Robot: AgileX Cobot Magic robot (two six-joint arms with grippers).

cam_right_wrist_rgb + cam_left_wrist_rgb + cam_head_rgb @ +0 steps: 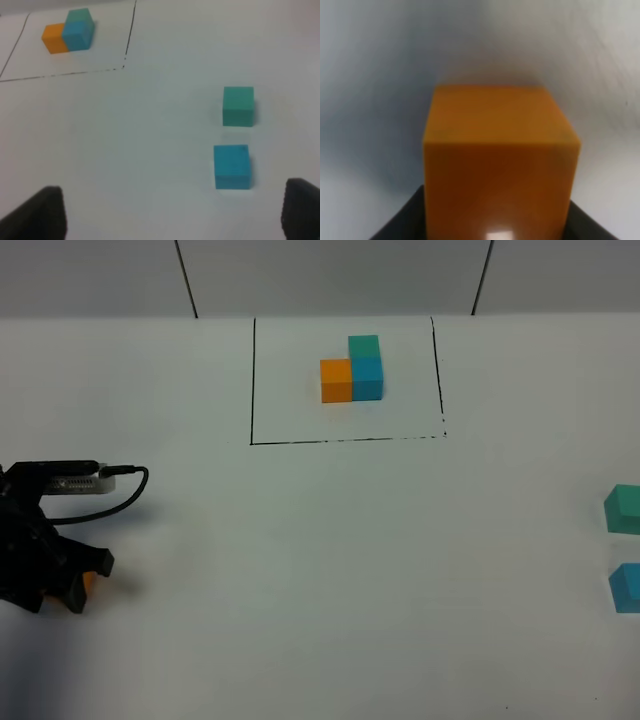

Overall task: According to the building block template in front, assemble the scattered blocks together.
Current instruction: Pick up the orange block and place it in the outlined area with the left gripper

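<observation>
The building block template (352,370) stands at the back inside a black drawn rectangle; the right wrist view shows it too (67,32). My left gripper (86,581) is at the far left of the table, shut on the orange cube (89,582), which fills the left wrist view (497,160). The teal green cube (624,508) and the sky blue cube (626,587) lie apart at the right edge. In the right wrist view the teal cube (238,105) and blue cube (232,166) lie ahead of my open, empty right gripper (172,215).
The white table (320,570) spans the view. A black cable (125,490) loops off the left arm. A grey wall with dark seams (186,280) runs behind the table.
</observation>
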